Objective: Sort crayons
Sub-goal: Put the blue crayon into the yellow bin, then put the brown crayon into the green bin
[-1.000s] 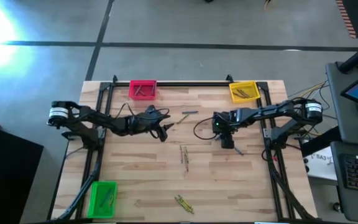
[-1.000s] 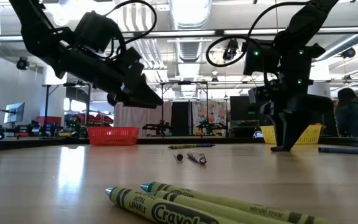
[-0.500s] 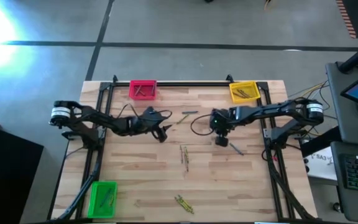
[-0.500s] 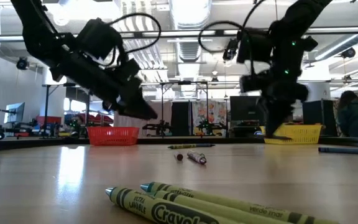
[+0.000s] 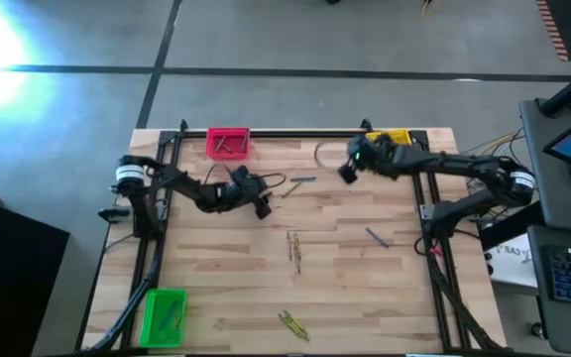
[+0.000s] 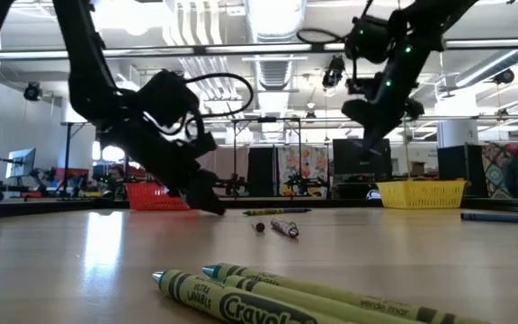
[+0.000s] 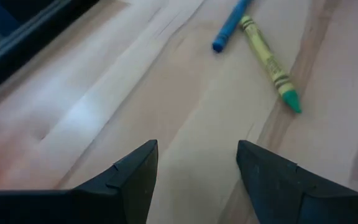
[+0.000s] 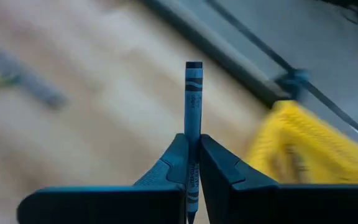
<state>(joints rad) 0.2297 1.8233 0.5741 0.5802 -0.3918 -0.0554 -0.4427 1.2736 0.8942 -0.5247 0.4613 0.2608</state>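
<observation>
My right gripper (image 8: pixel 192 144) is shut on a grey-blue crayon (image 8: pixel 193 93) and hangs high over the far part of the table (image 5: pixel 346 173), beside the yellow bin (image 5: pixel 395 137). My left gripper (image 7: pixel 197 168) stands open just above the wood at the table's middle left (image 5: pixel 263 209). Nothing is between its fingers. A blue crayon (image 7: pixel 230 26) and a yellow-green crayon (image 7: pixel 270 64) lie flat a little beyond its fingers. More crayons lie flat on the table: a pair (image 5: pixel 293 248) at the centre, one blue (image 5: pixel 376 236) at the right, and olive ones (image 5: pixel 291 324) near the front edge. My right gripper pinches the grey-blue crayon between its two fingers, on the length just behind its front half (image 8: pixel 193 132). The crayon lies along the fingers, and its front half sticks out past the fingertips. It is lifted clear of the table, slanting down with the gripper.
A pink bin (image 5: pixel 228 143) stands at the far edge, left of centre, and a green bin (image 5: pixel 164 315) at the near left corner; both hold crayons. A black frame rail (image 5: pixel 295 134) runs along the far edge. The olive crayons (image 6: pixel 286 295) lie close to the low camera.
My right gripper has shut on the grey-blue crayon, lifted it off the table, rolled and swung toward the far edge by the yellow bin. The other blue crayon has stayed on the wood. My left gripper, still open, has sunk toward the table.
</observation>
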